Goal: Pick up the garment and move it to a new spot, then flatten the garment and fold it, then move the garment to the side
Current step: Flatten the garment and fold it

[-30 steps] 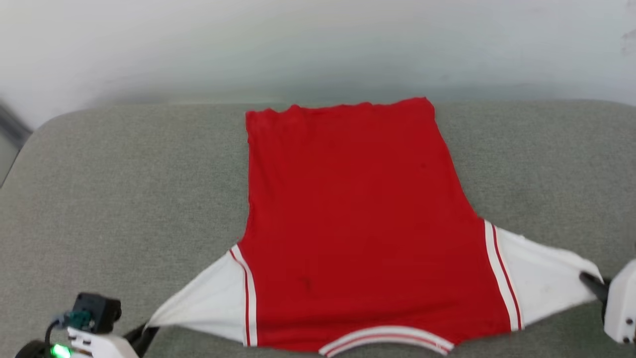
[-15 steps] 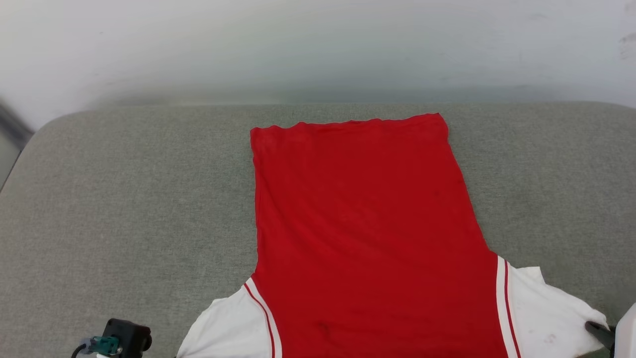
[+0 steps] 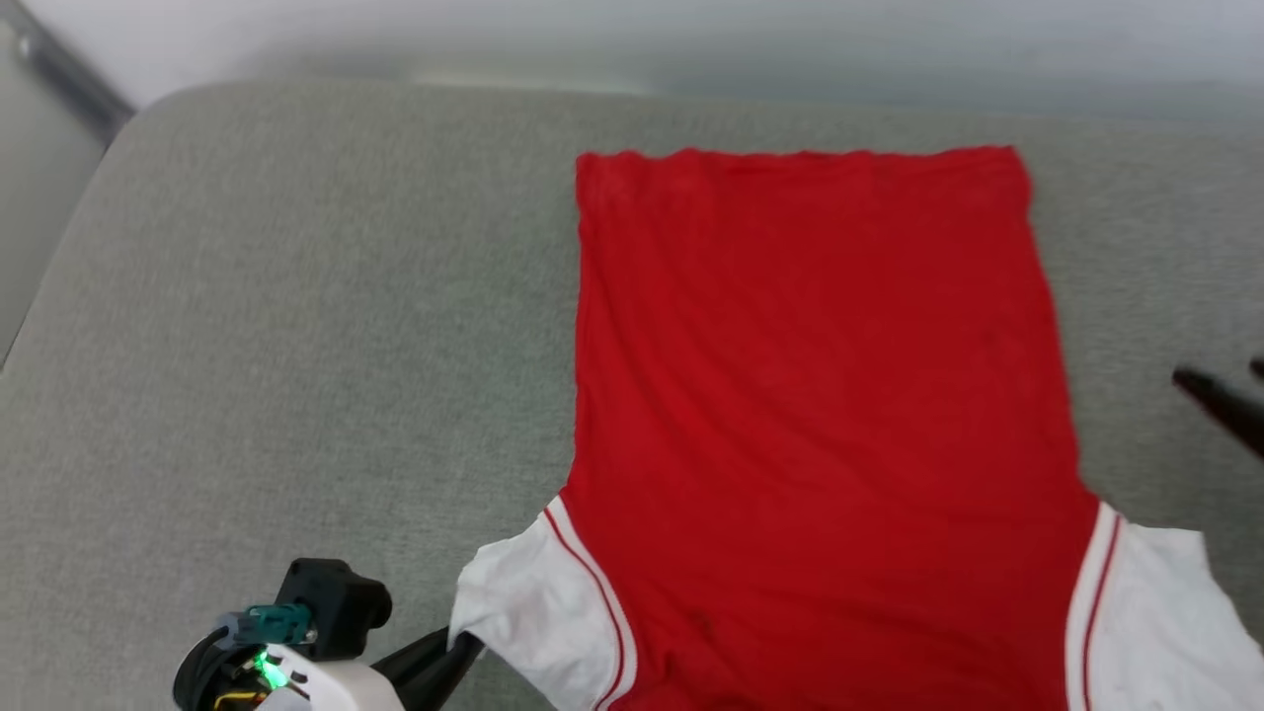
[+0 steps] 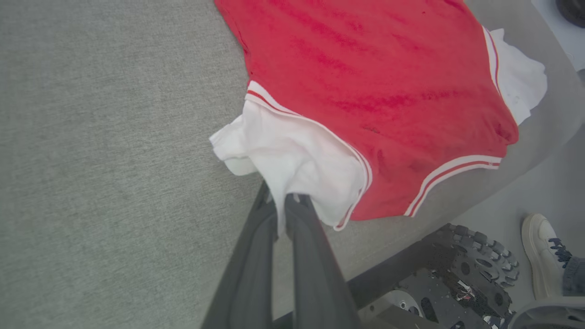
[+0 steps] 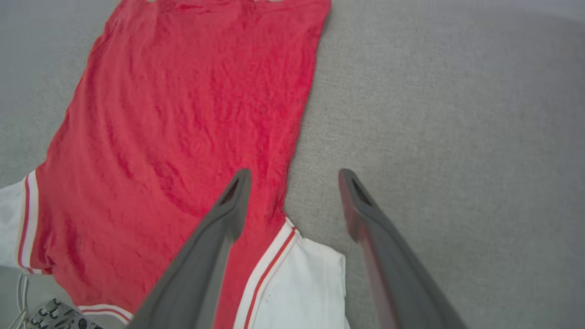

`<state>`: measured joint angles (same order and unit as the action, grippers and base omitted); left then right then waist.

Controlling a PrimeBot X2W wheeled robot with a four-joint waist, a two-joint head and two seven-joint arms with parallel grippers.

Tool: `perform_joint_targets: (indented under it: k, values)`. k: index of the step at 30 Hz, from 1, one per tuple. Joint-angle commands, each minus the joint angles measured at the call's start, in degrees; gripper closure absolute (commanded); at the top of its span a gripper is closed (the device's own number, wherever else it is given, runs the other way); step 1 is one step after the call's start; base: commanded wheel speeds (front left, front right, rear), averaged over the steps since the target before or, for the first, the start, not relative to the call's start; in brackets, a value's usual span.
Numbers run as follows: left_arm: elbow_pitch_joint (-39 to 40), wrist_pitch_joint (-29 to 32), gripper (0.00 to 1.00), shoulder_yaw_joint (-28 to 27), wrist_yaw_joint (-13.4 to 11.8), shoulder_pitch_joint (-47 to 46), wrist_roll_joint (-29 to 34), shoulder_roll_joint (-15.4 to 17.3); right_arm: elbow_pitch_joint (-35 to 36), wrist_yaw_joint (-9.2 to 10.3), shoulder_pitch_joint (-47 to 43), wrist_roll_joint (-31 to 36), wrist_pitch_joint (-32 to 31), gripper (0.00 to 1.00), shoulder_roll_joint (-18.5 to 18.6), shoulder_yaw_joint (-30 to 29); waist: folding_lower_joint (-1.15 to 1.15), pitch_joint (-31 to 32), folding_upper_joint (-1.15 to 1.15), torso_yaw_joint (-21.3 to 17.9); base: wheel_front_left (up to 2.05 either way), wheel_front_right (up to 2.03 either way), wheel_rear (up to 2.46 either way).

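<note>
a: whereabouts of the garment (image 3: pixel 810 395)?
b: spread flat on the grey cushion (image 3: pixel 296 296), plain red side up. runs long-ways straight away from the robot, hem at the far end, striped collar (image 4: pixel 457 170) at the near edge.
a: and the left gripper (image 4: pixel 279 200)?
b: pinched together on the white left sleeve (image 4: pixel 292 155), at the near left corner. bunches the cloth there rather than letting it lie flat.
a: right gripper (image 5: pixel 295 176)?
b: spread wide apart, holding nothing. hovers over the cushion just beside the garment's right edge, partway up the body.
a: so which way to the right sleeve (image 5: pixel 311 278)?
b: back toward the robot and slightly inward from those tips. lies loose and fairly flat on the cushion.
a: nearer arm for each side?
b: left for the left sleeve, already on it; right for the right sleeve and right edge. looks like the flattening stage, folding not yet begun. probably calls for turning the sleeves in across the long axis, so hinges on reaching sideways toward the red middle.
</note>
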<state>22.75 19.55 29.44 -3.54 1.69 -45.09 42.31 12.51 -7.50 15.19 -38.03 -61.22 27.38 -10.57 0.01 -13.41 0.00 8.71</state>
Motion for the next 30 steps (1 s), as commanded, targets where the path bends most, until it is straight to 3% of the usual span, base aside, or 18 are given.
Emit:
perform_joint_targets:
  k: [1,15,30]
  values:
    - [1.1,0.4,1.0,0.2,0.0,-1.1,0.1,-0.5,-0.2,0.02,3.3,1.0,-1.5,0.0,0.0,0.0,-0.01,-5.2,0.0,4.2,0.0,0.0,0.0]
    - [8.3,3.4,1.0,3.6,2.2,-9.3,4.2,-2.7,-15.2,0.02,32.8,13.7,-14.9,0.0,3.2,1.0,-0.01,-18.5,0.0,14.8,0.0,0.0,0.0]
    - [7.8,2.2,1.0,7.2,4.7,-13.6,6.7,-6.7,-22.9,0.02,42.2,24.6,-22.6,0.0,2.2,-3.4,-0.01,-24.7,0.0,20.8,0.0,0.0,0.0]
